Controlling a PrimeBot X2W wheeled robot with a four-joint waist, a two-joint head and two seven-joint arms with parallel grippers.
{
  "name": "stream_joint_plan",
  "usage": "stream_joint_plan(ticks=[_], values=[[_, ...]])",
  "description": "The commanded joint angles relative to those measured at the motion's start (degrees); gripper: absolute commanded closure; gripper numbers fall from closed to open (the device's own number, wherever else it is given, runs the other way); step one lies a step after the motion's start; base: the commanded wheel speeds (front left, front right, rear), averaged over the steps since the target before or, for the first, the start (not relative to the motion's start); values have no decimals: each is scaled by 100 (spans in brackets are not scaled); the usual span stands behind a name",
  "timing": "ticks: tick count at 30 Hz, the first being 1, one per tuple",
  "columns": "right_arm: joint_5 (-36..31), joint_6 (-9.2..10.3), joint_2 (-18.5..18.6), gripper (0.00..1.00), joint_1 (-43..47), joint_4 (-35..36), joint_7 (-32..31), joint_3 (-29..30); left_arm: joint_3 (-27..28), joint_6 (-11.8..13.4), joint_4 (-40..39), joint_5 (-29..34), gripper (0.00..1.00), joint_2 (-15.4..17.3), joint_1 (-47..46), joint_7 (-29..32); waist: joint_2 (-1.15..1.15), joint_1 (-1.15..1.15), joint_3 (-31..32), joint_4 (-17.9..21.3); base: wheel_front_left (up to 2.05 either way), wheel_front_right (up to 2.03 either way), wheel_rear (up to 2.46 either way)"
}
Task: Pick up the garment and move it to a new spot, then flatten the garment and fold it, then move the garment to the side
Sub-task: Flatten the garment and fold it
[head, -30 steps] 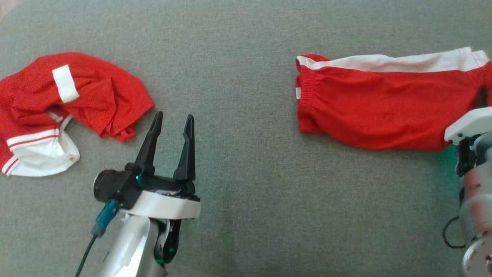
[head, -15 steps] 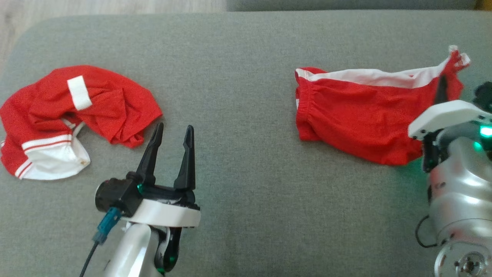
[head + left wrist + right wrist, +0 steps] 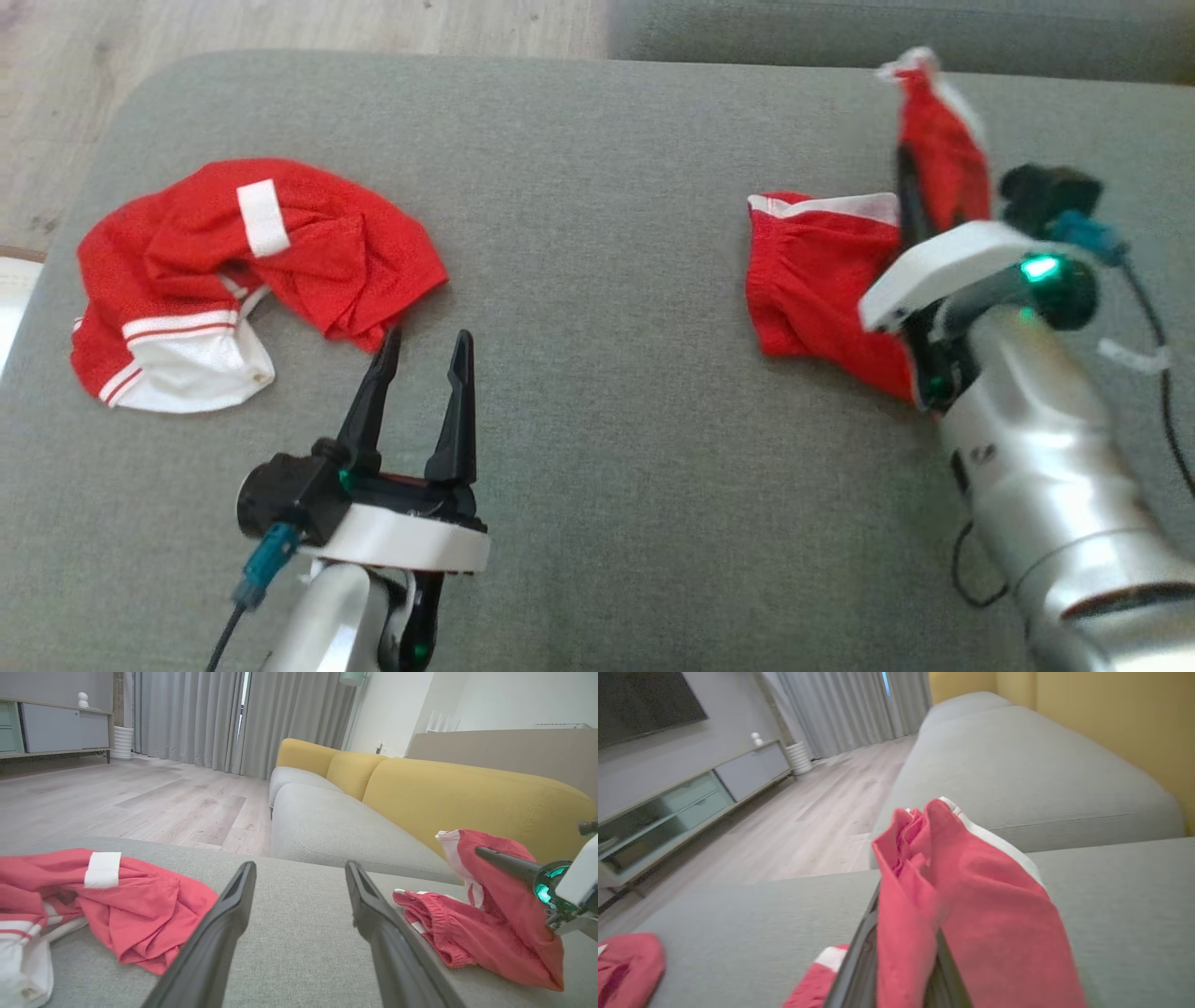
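The garment (image 3: 812, 280) is a pair of red shorts with a white side stripe, lying on the right of the grey cushion (image 3: 597, 187). My right gripper (image 3: 920, 187) is shut on its right end and holds that end raised above the rest, folded back toward the waistband. In the right wrist view the red cloth (image 3: 980, 905) drapes over my right gripper (image 3: 901, 933). The left wrist view shows the garment (image 3: 472, 938) half lifted. My left gripper (image 3: 425, 341) hovers open and empty at the lower left, its jaws wide apart in its own view (image 3: 300, 870).
A crumpled red and white shirt (image 3: 280, 252) lies on the cushion's left, just beyond my left fingertips, and shows in the left wrist view (image 3: 117, 900). The cushion's far edge meets wooden floor (image 3: 280, 23). A yellow backrest (image 3: 467, 793) rises at the right.
The head camera has tilted. My right gripper has lifted the shorts' right end off the cushion and carried it up and leftward over the rest. The left arm has shifted slightly.
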State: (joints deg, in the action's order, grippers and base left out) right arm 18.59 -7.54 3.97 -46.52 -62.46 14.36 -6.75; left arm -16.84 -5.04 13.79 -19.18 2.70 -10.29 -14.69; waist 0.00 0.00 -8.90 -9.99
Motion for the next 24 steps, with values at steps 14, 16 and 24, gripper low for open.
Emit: stream_joint_plan(ticks=[14, 16, 24], values=[[1625, 5, -109, 0, 753, 778, -173, -2534, 219, 90, -176, -43, 0, 18, 26, -30, 0, 0, 42, -35, 0, 0, 0], [1843, 5, -109, 0, 776, 909, -207, -2807, 242, 95, -168, -43, 0, 18, 27, -30, 0, 0, 57, 33, 0, 0, 0], [2230, 5, -109, 0, 648, 1178, -26, -3079, 346, 75, -207, 8, 0, 18, 22, -30, 0, 0, 158, 388, 0, 0, 0]])
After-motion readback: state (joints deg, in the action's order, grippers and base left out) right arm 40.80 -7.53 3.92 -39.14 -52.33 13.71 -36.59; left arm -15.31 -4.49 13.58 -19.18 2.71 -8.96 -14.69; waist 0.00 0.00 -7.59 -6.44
